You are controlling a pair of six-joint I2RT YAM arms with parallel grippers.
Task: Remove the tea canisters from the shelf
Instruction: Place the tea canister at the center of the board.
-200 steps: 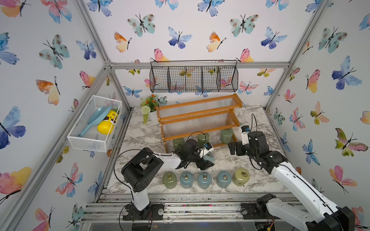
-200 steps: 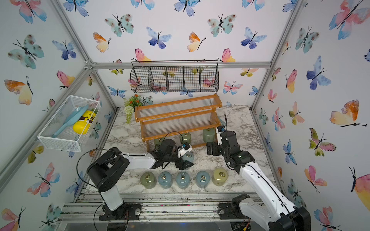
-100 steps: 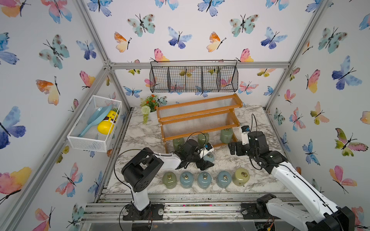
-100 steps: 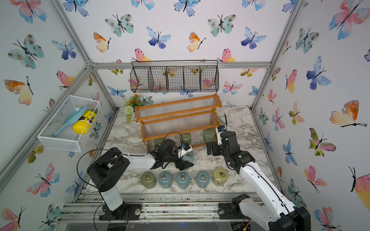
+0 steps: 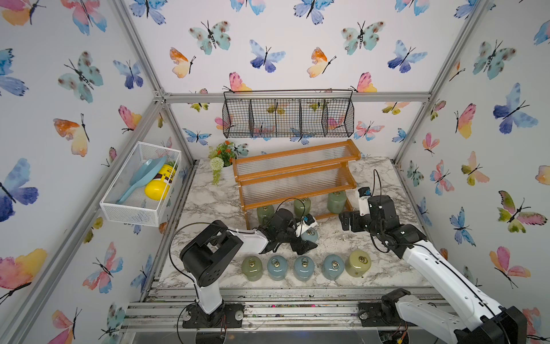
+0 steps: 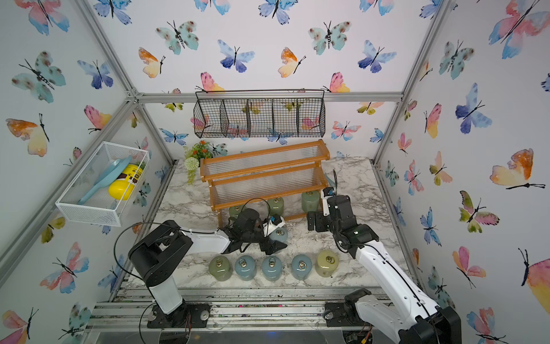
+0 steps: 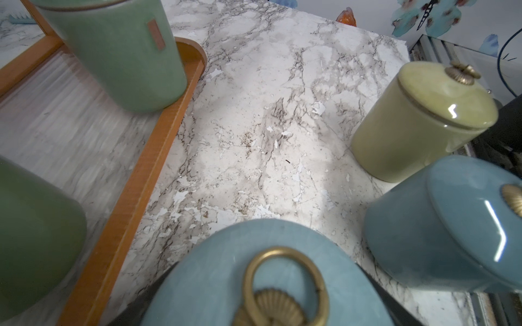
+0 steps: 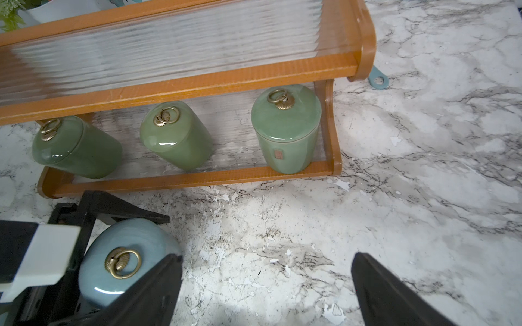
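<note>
Well, glossy pale-blue domed canister (image 8: 135,240)

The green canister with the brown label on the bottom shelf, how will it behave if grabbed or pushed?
The green canister shows bright glossy highlights, so it is likely slippery to grip. It looks ceramic, so probably heavy for its size and breakable. Pushed forward, it may catch on the front rail of the shelf and tip.
</note>
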